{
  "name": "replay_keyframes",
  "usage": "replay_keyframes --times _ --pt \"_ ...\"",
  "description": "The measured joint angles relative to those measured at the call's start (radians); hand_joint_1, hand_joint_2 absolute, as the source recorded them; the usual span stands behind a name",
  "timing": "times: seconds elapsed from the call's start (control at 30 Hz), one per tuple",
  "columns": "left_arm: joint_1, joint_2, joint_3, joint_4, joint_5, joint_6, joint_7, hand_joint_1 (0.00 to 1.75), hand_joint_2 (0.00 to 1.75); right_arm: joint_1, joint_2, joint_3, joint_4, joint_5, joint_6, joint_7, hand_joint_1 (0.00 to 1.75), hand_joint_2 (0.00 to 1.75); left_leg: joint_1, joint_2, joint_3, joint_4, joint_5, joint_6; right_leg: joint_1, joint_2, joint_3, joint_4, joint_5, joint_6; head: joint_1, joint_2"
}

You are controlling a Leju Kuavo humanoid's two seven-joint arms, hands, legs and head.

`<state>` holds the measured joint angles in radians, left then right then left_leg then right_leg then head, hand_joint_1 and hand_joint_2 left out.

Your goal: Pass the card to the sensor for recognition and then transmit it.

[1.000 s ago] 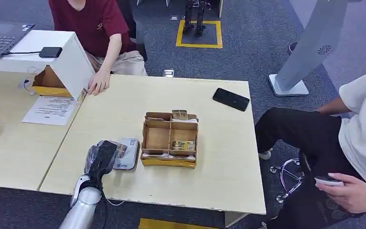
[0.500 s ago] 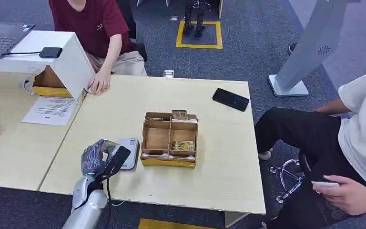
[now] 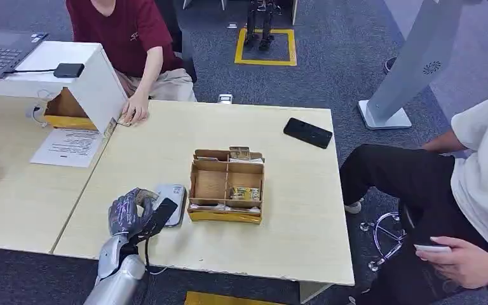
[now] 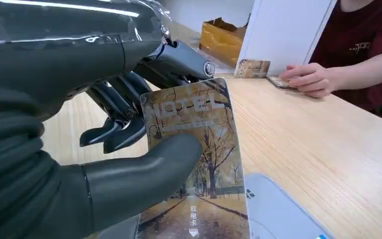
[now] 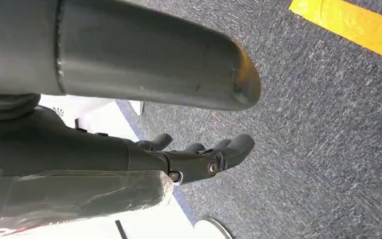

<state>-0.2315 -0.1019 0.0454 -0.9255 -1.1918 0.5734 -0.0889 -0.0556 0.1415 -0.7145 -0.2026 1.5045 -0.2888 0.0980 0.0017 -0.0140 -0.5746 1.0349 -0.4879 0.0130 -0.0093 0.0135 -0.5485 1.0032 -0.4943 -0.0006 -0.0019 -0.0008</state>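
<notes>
Here left hand (image 4: 104,164) pinches card (image 4: 199,164) beside sensor (image 3: 170,203).

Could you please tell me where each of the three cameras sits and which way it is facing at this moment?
Head view: high on the robot, looking forward and down at the table; the left arm and left robot hand show, holding the card beside the sensor.
Left wrist view: behind the left robot hand, looking across the table at a person's hand.
Right wrist view: on the hanging right arm, looking down at carpet past the right robot hand.
Head and left wrist views share the card and sensor.
</notes>
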Motion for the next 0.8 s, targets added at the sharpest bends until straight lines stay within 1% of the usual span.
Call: replay_keyframes --times 0.43,0.53,0.57,0.6,0.63,0.67,0.7,0.73,0.77,0.8 --pt "-0.004 -0.003 0.018 0.013 0.012 -0.001 -0.017 1.75 1.75 -0.002 0.001 -0.011 0.000 0.000 0.000 0.000 0.00 0.00 0.000 0.000 0.002 0.000 0.000 0.000 0.000 0.000 0.002 0.000 0.000 0.000 0.000 0.000" --pt "-0.003 -0.006 0.026 0.014 0.067 -0.008 -0.058 1.75 1.75 -0.002 0.001 -0.013 0.000 0.001 0.000 0.000 0.00 0.00 0.000 0.000 0.002 0.000 0.000 0.000 0.000 0.000 0.002 0.000 0.000 0.000 0.000 0.000" --pt "-0.003 -0.009 0.032 0.014 0.119 -0.028 -0.093 1.75 1.75 -0.002 0.001 -0.013 0.000 0.002 0.000 0.000 0.00 0.00 0.000 0.000 0.002 0.000 0.000 0.000 0.000 0.000 0.002 0.000 0.000 0.000 0.000 0.000" --pt "-0.003 -0.012 0.042 0.013 0.210 -0.081 -0.148 1.75 1.75 -0.002 0.001 -0.014 0.000 0.003 0.000 0.000 0.00 0.00 0.000 0.000 0.002 0.000 0.000 0.000 0.000 0.000 0.002 0.000 0.000 0.000 0.000 0.000" --pt "-0.001 -0.017 0.057 0.005 0.344 -0.171 -0.214 1.75 1.75 -0.002 0.001 -0.014 0.000 0.003 0.000 -0.002 0.00 0.00 0.000 0.000 0.002 0.000 0.000 0.000 0.000 0.000 0.002 0.000 0.000 0.000 0.000 0.000" --pt "0.007 -0.023 0.078 -0.016 0.532 -0.312 -0.278 1.75 1.75 -0.002 0.001 -0.014 0.000 0.003 0.000 -0.006 0.00 0.00 0.000 0.000 0.002 0.000 0.000 0.000 0.000 0.000 0.002 0.000 0.000 0.000 0.000 0.000" --pt "0.017 -0.025 0.098 -0.039 0.666 -0.422 -0.308 1.75 1.75 -0.002 0.001 -0.015 0.000 0.004 0.000 -0.008 0.00 0.00 0.000 0.000 0.002 0.000 0.000 0.000 0.000 0.000 0.002 0.000 0.000 0.000 0.000 0.000" --pt "0.027 -0.028 0.116 -0.059 0.762 -0.492 -0.323 1.75 1.75 -0.003 0.001 -0.016 0.000 0.005 0.000 -0.008 0.00 0.00 0.000 0.000 0.001 0.000 0.000 0.000 0.000 0.000 0.001 0.000 0.000 0.000 0.000 0.000" --pt "0.037 -0.032 0.132 -0.077 0.843 -0.544 -0.334 1.75 1.75 -0.002 0.001 -0.016 0.000 0.006 0.000 -0.008 0.00 0.00 0.000 0.000 0.001 0.000 0.000 0.000 0.000 0.000 0.001 0.000 0.000 0.000 0.000 0.000" --pt "0.045 -0.034 0.152 -0.100 0.950 -0.605 -0.345 1.75 1.75 -0.002 0.001 -0.016 0.000 0.006 0.000 -0.008 0.00 0.00 0.000 0.001 0.001 0.000 0.000 0.000 0.000 0.001 0.000 0.000 0.000 0.000 0.000 0.000"
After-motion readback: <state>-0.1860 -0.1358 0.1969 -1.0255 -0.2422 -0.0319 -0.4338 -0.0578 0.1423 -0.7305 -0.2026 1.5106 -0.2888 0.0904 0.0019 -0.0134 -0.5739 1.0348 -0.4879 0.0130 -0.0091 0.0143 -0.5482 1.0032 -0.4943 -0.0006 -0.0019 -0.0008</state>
